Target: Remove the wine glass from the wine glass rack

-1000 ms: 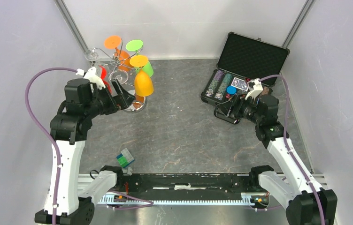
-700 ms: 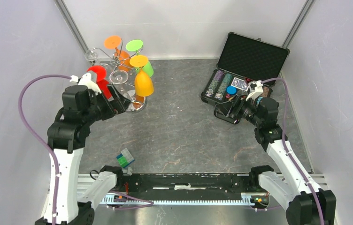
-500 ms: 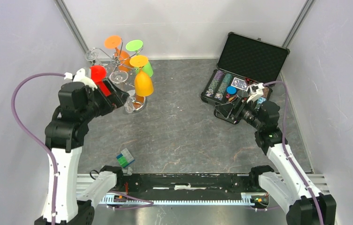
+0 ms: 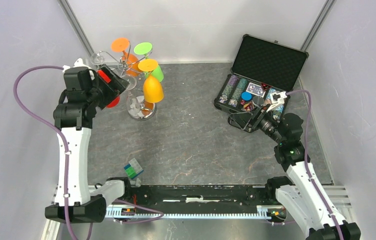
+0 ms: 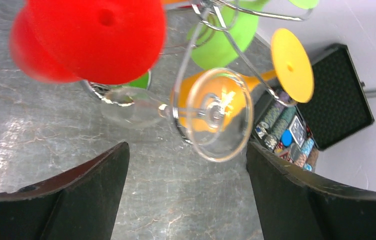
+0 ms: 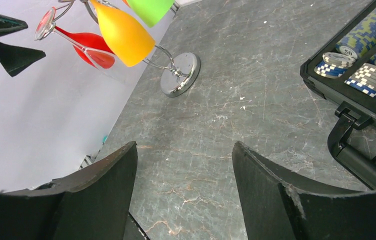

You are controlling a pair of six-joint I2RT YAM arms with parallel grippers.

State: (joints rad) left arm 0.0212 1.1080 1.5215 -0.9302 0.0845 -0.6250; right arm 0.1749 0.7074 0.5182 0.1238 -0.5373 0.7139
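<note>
Seen from overhead, the shiny silver wire wine glass rack (image 4: 141,111) stands at the far left of the grey stone-patterned table (image 4: 196,145), my left arm raised beside it. Only that view shows the small multicoloured cube (image 4: 133,168) near my bases. My left wrist camera adds a clear glass goblet (image 5: 216,115) hanging on the rack, beyond the blurred translucent red wine glass (image 5: 88,40). That red glass sits above and past my left gripper (image 5: 187,150), whose jaws are spread wide with nothing between them. My right wrist camera shows the red glass side-on, tilted, foot uppermost by the scroll arms, beside a yellow-orange wine glass (image 6: 123,32). Whether it hangs from a scroll I cannot tell. My right gripper (image 6: 183,146) is spread wide too, gripping nothing, over the table by the open black case of poker chips (image 6: 366,70).
</note>
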